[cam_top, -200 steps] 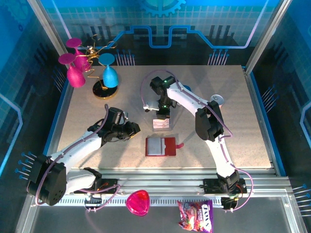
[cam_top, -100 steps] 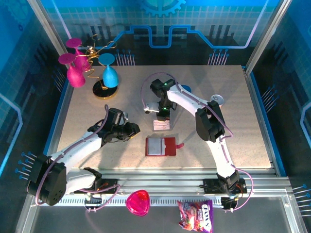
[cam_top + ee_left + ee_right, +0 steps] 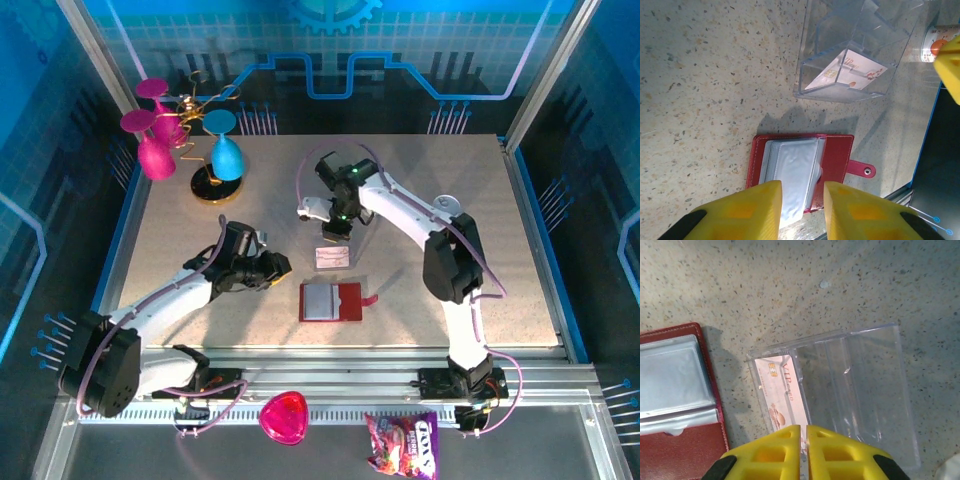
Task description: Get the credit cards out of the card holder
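The card holder (image 3: 332, 301), a dark red wallet, lies open on the table with its greyish clear pockets (image 3: 792, 172) facing up and its snap tab to the right. A pale pink credit card (image 3: 777, 385) leans in the front slot of a clear plastic stand (image 3: 860, 385), just beyond the wallet. My right gripper (image 3: 803, 432) hovers over that stand. Its jaws are parted by a thin slit with nothing between them. In the top view it (image 3: 335, 228) sits just behind the card. My left gripper (image 3: 802, 192) is open to the left of the wallet, empty.
Pink and blue goblets (image 3: 215, 160) on a gold rack stand at the back left. A small round white object (image 3: 447, 205) lies to the right of the right arm. A magenta heart-shaped thing (image 3: 284, 417) and a candy bag (image 3: 402, 445) lie off the table's front edge.
My right gripper has risen over the stand and parted its jaws slightly, leaving the pink card in the slot. The left gripper has barely shifted.
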